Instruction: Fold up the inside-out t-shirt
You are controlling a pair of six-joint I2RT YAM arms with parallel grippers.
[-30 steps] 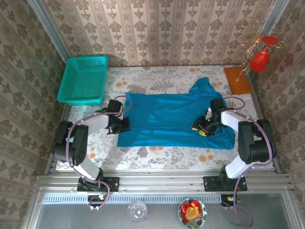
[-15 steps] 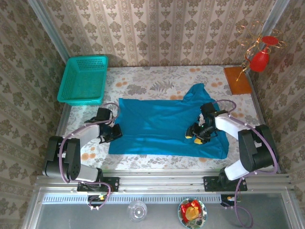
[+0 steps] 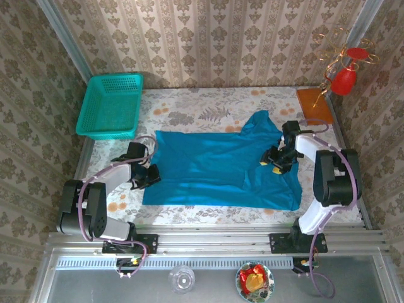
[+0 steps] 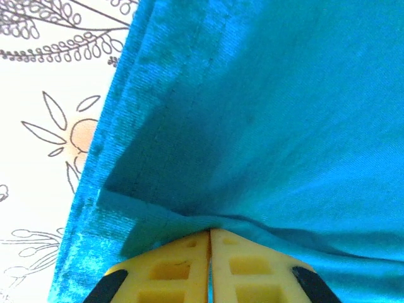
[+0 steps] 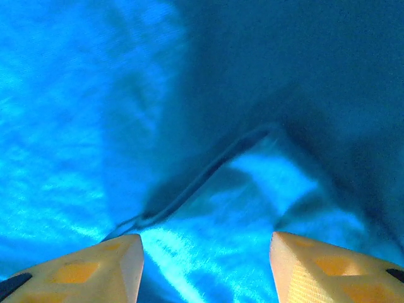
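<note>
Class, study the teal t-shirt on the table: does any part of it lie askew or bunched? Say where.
Yes. The t-shirt is not flat: its far right part juts out in a rumpled point beside the right gripper, whose jaws stand open. Its left edge is puckered where the left gripper pinches it.

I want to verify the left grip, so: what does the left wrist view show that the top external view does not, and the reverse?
Left wrist view: the left gripper has its yellow fingers closed on a pinched fold of the teal t-shirt, beside the stitched hem. Top external view: the shirt's whole spread outline, the right gripper over its right side, and a teal mesh basket at far left. Both: the shirt's left edge lying on the floral tablecloth.
</note>
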